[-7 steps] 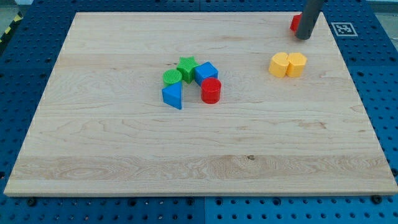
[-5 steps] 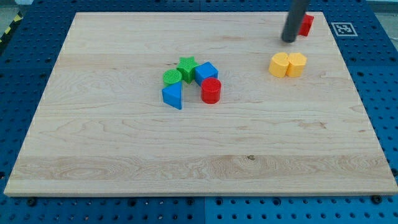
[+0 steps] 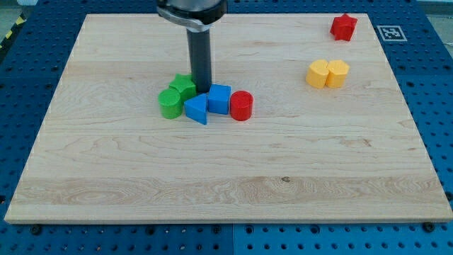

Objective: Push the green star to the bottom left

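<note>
Rod end, my tip [image 3: 202,91], sits down on the board in the middle of the block cluster, no jaws or fingers on it so nothing spread or pinched, just a plain dark rod [image 3: 199,60] coming down from a dark round mount [image 3: 192,10] at the far edge of the view. Tip is right beside the green star [image 3: 183,86], on the star's right, and just far of the blue cube [image 3: 219,98]; whether it actually touches either one, cannot tell.

Wooden board [image 3: 226,177] fills most of the view, lying on a blue pegboard table [image 3: 437,92].

Cluster, left of board centre: green star at the far-left of the group, green cylinder [image 3: 170,103] touching it on the near-left, blue triangular block [image 3: 197,108] just right of the cylinder, blue cube next to that, red cylinder [image 3: 241,105] at the right end, close against the cube.

Well apart on the right: two yellow blocks [image 3: 328,73] side by side, touching, shapes roughly heart-like and hexagonal, hard to tell. Red star-like block [image 3: 344,26] near the far-right corner. White marker tag [image 3: 392,32] on the table just past that corner.
</note>
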Controlling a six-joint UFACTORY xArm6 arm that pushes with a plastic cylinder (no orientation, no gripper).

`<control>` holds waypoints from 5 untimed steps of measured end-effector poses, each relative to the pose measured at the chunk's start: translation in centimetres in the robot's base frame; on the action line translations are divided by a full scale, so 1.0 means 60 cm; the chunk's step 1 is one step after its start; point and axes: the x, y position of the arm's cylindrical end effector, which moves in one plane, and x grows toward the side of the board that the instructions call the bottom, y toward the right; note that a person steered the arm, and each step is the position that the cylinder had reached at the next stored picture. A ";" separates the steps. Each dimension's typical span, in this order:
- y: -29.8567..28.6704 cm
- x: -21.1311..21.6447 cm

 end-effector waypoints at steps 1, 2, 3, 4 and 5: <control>-0.026 0.004; -0.055 0.005; -0.090 0.012; -0.117 0.014; -0.121 0.013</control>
